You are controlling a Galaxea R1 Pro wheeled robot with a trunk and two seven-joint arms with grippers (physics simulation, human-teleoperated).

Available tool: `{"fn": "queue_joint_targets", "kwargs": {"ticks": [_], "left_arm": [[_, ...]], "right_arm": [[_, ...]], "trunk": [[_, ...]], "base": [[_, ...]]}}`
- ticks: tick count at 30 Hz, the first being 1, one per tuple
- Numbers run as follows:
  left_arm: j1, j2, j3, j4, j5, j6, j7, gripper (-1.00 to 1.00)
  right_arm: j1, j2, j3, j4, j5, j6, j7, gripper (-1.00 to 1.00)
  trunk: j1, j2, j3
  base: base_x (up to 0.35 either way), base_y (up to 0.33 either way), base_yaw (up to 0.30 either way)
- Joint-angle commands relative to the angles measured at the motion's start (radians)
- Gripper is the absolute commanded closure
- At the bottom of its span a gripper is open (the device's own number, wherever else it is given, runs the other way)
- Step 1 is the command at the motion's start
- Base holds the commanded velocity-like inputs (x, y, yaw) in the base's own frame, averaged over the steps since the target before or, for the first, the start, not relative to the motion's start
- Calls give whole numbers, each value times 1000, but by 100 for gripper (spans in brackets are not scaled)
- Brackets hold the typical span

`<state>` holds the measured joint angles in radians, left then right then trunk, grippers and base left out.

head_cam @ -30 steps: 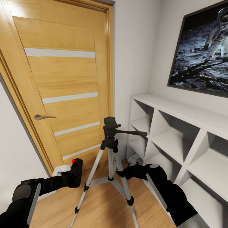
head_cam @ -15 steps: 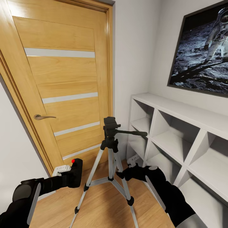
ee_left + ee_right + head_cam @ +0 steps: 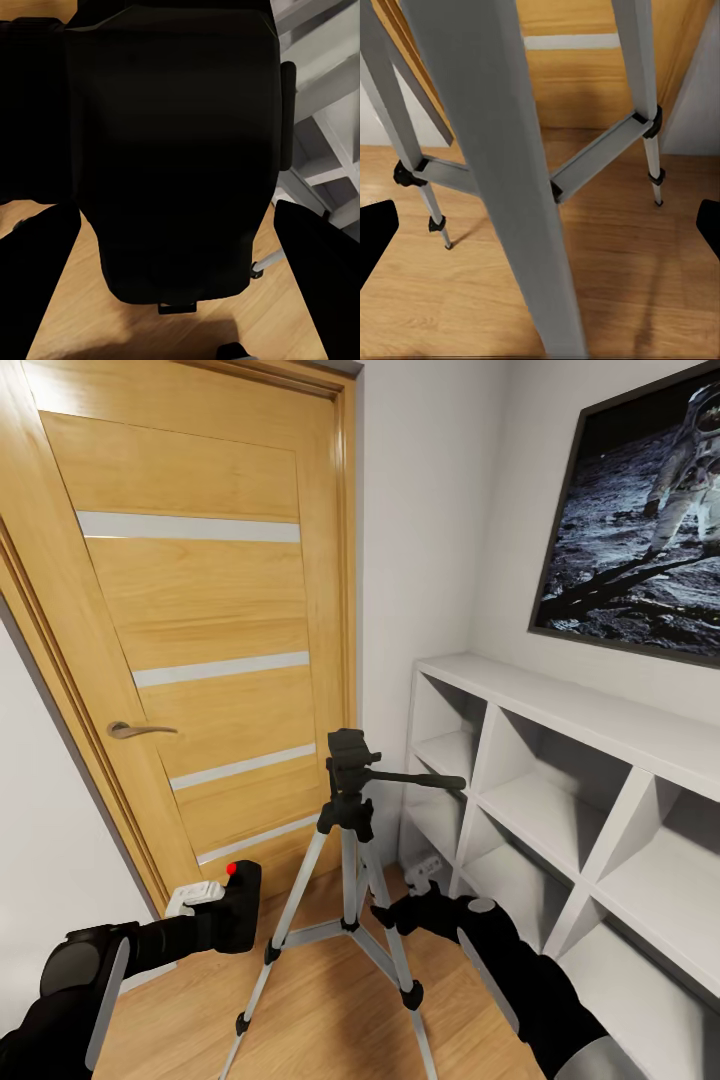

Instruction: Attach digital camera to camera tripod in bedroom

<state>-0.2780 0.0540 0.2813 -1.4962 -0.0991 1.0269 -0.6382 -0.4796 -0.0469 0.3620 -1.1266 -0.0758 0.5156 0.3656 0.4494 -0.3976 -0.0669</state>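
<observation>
The camera tripod [image 3: 348, 830] stands on the wood floor before the door, its black head [image 3: 347, 758] up and its pan handle [image 3: 415, 780] pointing toward the shelves. My left gripper [image 3: 218, 922] is shut on the digital camera [image 3: 238, 905], left of the tripod and lower than its head, red button [image 3: 231, 869] upward. The black camera body [image 3: 176, 150] sits between the fingers [image 3: 37, 247] in the left wrist view. My right gripper [image 3: 386, 913] is open at the tripod's right leg, and that silver leg [image 3: 521, 187] runs between its fingertips [image 3: 375, 236].
The oak door [image 3: 190, 590] with its handle [image 3: 135, 730] is behind the tripod. White cube shelves [image 3: 570, 800] line the right wall under the astronaut picture [image 3: 640, 520]. A pale part of my right wrist sits low by the shelves. Wood floor [image 3: 320, 1010] lies between the tripod's legs.
My right arm has sunk a little and its gripper has drawn slightly closer to the tripod's leg. The left gripper and the camera have stayed put.
</observation>
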Motion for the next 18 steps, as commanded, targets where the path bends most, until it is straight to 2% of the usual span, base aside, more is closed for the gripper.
{"fn": "queue_joint_targets", "kwargs": {"ticks": [1, 11, 18], "left_arm": [[-1, 0, 1, -1, -8, 4, -11, 100], [-1, 0, 1, -3, -8, 4, -12, 100], [-1, 0, 1, -4, -8, 4, -12, 100]], "right_arm": [[-2, -1, 1, 9, -8, 3, -3, -100], [-5, 1, 2, 100, -7, -130, -6, -100], [-5, 2, 5, 137, -7, -185, -7, -100]], "trunk": [[1, -2, -2], [1, -2, -2], [1, -2, -2]], "base": [[0, 0, 0], [0, 0, 0], [0, 0, 0]]}}
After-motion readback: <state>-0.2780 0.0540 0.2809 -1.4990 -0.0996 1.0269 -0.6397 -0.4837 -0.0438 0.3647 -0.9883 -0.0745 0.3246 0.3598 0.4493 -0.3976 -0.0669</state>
